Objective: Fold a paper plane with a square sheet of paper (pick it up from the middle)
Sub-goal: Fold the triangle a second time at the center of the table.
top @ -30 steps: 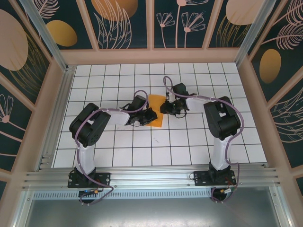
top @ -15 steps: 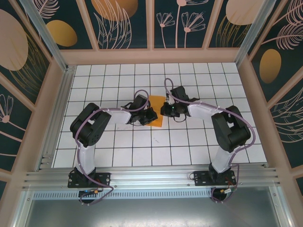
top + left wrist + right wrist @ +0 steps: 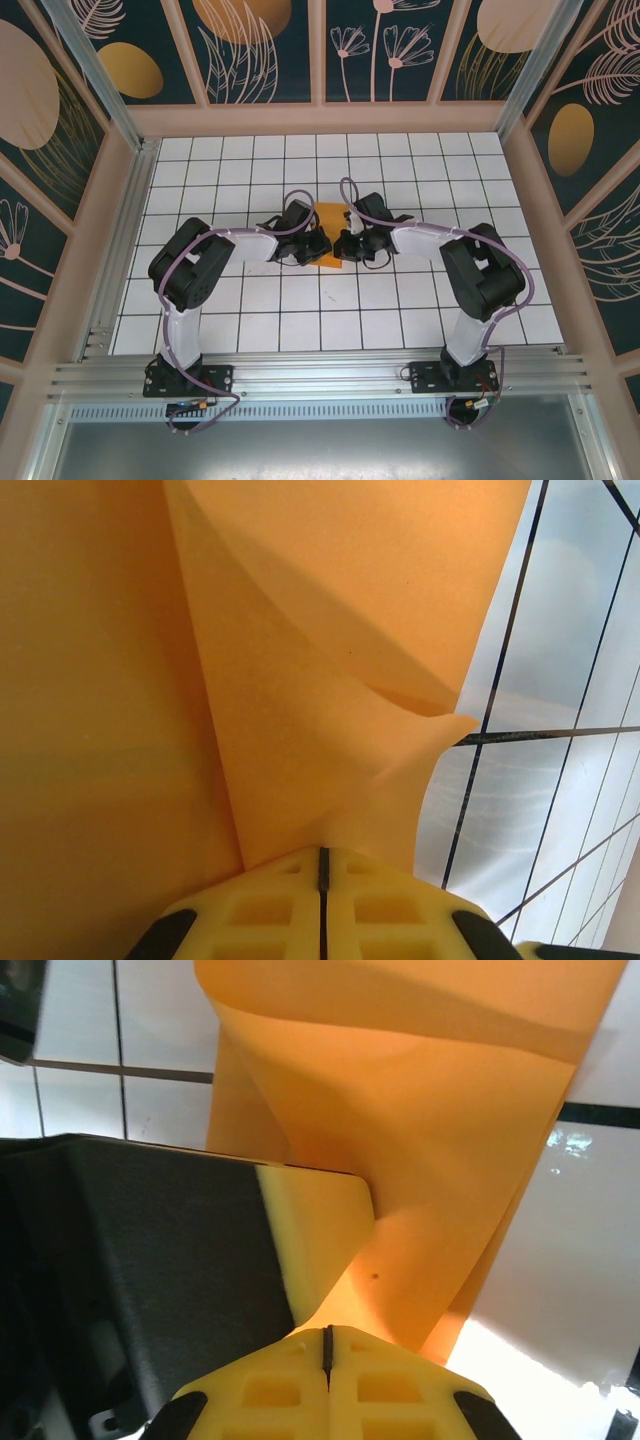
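The square sheet of paper (image 3: 329,232), thin and orange, lies buckled between both grippers on the white grid table (image 3: 400,300). My left gripper (image 3: 316,243) pinches the sheet's left edge; in the left wrist view its yellow jaws are pressed together at the gripper (image 3: 322,852) and the paper (image 3: 300,680) rises from them in a curled fold. My right gripper (image 3: 345,240) is shut on the sheet's right side; in the right wrist view the gripper (image 3: 327,1332) clamps the paper (image 3: 440,1130), which bends upward. The left gripper's dark body (image 3: 130,1260) stands close beside it.
Beige frame walls (image 3: 330,118) with dark patterned panels surround the tiled table. An aluminium rail (image 3: 320,372) crosses the near edge, where both arm bases are bolted. Bare tiles spread to the left, right and front of the grippers.
The right gripper has moved left onto the sheet and shut on it. The left gripper kept its place at the left edge. The visible orange area has shrunk as the paper bunched.
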Robot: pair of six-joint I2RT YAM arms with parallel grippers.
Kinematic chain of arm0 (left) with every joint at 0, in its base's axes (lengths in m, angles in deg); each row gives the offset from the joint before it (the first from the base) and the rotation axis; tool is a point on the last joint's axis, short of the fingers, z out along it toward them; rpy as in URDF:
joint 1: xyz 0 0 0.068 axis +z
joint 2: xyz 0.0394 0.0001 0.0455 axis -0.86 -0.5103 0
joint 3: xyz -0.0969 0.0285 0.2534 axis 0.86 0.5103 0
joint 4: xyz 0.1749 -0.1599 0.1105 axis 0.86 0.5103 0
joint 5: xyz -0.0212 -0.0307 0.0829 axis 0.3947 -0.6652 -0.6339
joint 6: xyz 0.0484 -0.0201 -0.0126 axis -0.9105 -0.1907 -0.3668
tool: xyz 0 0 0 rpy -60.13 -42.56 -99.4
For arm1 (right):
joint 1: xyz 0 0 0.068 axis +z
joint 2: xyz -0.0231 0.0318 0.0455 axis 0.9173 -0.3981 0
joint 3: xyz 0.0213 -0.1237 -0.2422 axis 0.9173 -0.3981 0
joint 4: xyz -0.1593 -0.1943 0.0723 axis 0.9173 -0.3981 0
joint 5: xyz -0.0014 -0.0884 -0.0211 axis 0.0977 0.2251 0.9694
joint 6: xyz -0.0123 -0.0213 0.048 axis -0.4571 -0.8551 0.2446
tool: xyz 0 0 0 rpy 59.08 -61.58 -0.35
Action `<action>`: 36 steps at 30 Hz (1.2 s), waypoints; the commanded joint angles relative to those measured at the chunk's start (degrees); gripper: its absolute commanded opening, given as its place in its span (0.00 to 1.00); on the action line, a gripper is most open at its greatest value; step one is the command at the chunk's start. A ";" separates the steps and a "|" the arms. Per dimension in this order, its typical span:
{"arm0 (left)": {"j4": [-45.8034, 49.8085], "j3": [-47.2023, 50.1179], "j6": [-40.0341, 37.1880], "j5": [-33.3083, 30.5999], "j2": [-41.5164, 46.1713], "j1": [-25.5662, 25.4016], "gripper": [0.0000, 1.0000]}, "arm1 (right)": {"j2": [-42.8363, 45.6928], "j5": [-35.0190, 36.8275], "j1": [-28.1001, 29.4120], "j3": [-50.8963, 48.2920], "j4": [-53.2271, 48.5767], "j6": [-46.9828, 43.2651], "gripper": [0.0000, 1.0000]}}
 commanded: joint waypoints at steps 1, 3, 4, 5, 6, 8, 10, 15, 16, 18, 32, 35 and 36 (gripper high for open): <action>4.20 0.28 1.03 -2.63 -1.05 -0.13 0.08 | -1.61 -0.83 0.85 -0.25 -1.02 0.05 0.02; 4.11 0.36 1.13 -2.64 -0.99 -0.14 0.06 | -1.62 -0.74 0.86 -0.74 -1.20 -0.10 0.02; 4.11 0.37 1.13 -2.65 -0.98 -0.19 0.06 | -1.54 -0.70 0.81 -1.07 -1.30 -0.27 0.02; 4.11 0.44 1.13 -2.72 -0.99 -0.18 0.06 | -1.48 -0.53 0.81 -1.46 -1.23 -0.36 0.02; 4.05 0.44 1.15 -2.72 -0.86 -0.19 0.06 | -1.65 -0.17 0.78 -1.57 -1.39 -0.28 0.02; 4.02 0.61 1.14 -2.81 -0.90 -0.19 0.06 | -2.26 0.55 0.80 -1.43 -2.05 -0.29 0.02; 3.94 0.77 1.17 -2.85 -0.99 -0.19 0.06 | -2.81 1.56 0.80 -1.27 -2.51 -0.02 0.02; 3.34 1.46 1.58 -2.99 -0.74 -0.19 0.06 | -3.23 1.80 0.82 -2.08 -3.96 -0.08 0.03; 3.32 1.51 1.65 -3.07 -0.78 -0.19 0.06 | -3.05 1.73 0.78 -2.43 -4.49 -0.26 0.03; 3.21 1.68 1.73 -3.16 -0.73 -0.19 0.06 | -2.24 1.37 0.82 -3.54 -5.64 -0.93 0.03; 1.83 2.56 2.28 -2.99 -0.66 -0.14 0.06 | 3.18 -0.49 0.25 -2.66 -2.72 0.80 0.03; 1.74 2.45 2.36 -2.81 -0.72 -0.19 0.06 | 1.05 0.77 0.25 -1.26 -1.58 1.54 0.02; 1.69 2.43 2.43 -2.81 -0.58 -0.18 0.05 | 0.16 0.69 0.32 -0.70 -1.27 1.48 0.02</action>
